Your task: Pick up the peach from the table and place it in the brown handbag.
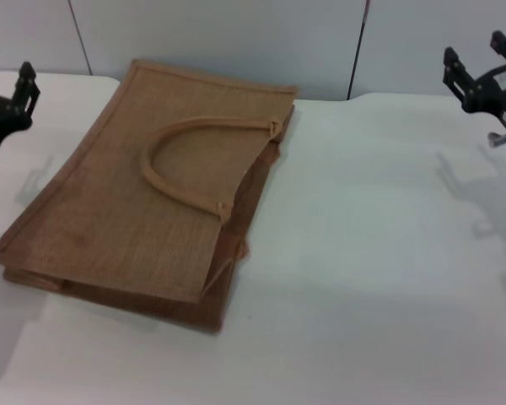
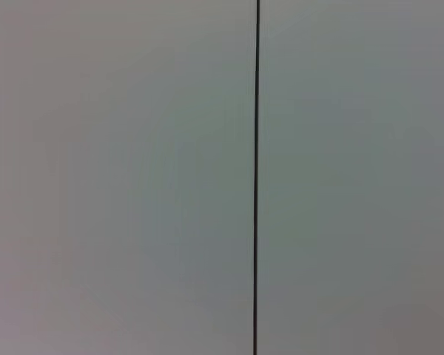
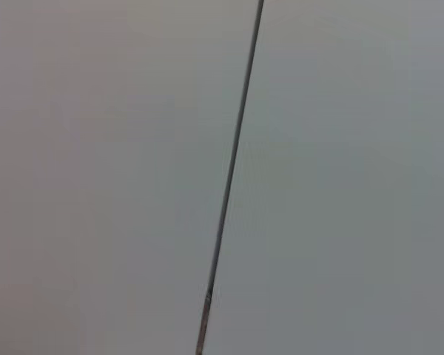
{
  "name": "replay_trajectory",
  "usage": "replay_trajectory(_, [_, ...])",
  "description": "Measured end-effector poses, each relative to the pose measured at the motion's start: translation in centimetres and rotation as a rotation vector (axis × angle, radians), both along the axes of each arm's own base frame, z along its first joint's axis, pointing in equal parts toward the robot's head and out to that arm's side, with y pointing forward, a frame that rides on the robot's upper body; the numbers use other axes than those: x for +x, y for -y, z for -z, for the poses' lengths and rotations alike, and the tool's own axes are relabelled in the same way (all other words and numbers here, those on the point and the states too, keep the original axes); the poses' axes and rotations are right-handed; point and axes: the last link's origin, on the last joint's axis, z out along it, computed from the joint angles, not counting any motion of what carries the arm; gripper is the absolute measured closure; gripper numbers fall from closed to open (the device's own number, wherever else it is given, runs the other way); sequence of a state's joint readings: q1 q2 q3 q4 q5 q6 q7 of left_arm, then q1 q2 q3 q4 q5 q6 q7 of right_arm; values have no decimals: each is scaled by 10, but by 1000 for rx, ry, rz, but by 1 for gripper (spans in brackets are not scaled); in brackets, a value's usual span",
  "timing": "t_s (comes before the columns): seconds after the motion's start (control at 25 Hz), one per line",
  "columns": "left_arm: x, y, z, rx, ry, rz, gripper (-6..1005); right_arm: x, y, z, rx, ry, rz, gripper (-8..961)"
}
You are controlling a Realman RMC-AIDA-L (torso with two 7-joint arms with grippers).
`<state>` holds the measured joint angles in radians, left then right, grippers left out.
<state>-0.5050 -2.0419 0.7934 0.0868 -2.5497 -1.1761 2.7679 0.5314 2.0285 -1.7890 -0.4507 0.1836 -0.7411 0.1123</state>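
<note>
The brown handbag (image 1: 143, 194) lies flat on the white table (image 1: 363, 253), left of centre, with one looped handle (image 1: 181, 160) on top and its mouth facing right. The peach is out of view in every frame. My left gripper (image 1: 6, 74) hangs raised at the far left edge, beside the bag's far left corner, open and empty. My right gripper (image 1: 475, 51) hangs raised at the far right, well away from the bag, open and empty. Both wrist views show only a plain grey wall.
A grey panelled wall (image 1: 236, 34) stands behind the table; its dark seam shows in the left wrist view (image 2: 256, 177) and in the right wrist view (image 3: 229, 177). Bare white tabletop stretches right of the bag and along the front edge.
</note>
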Motion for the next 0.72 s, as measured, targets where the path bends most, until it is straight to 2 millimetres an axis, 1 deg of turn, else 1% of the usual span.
replay_trajectory(0.24, [-1,5,22,-63,12,-35,438,10,8,7,-25,30,1,267])
replay_trajectory(0.6, [4,0,33,-106,29,-40,446,14,10,11,-44,45,14,269])
replay_trajectory(0.72, [3,0,36,-121,33,-57,449,14,10,12,-46,47,13,269])
